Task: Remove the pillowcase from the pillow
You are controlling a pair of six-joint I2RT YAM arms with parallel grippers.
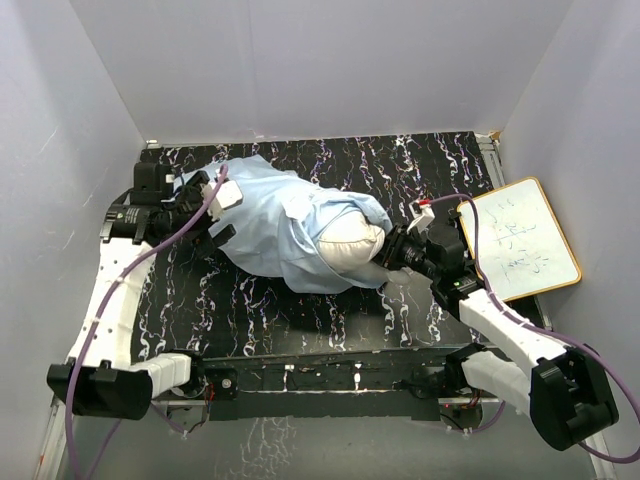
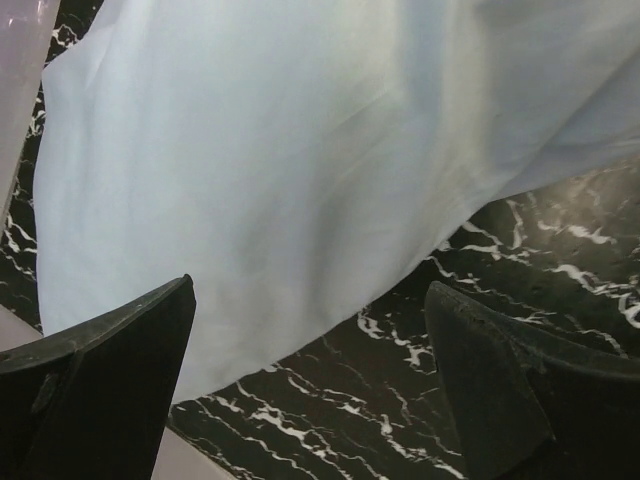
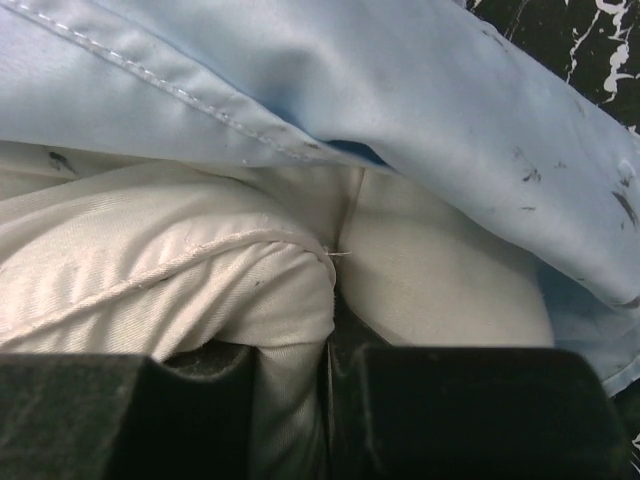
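On the bench (image 1: 400,170) the pillowcase (image 1: 270,220) lies long from 10 to 4 o'clock, with the pillow (image 1: 352,240) bulging from its 4 o'clock mouth. The right tool (image 1: 393,250) pinches that pillow end. The left tool (image 1: 220,212), at 9 o'clock, gapes wide, holding nothing.

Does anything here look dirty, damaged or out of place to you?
Yes: the pillowcase carries small dark smudges near its open edge, at the right of the right wrist view, odd on plain pale fabric. The pillow shows a few specks too. Nothing looks torn.
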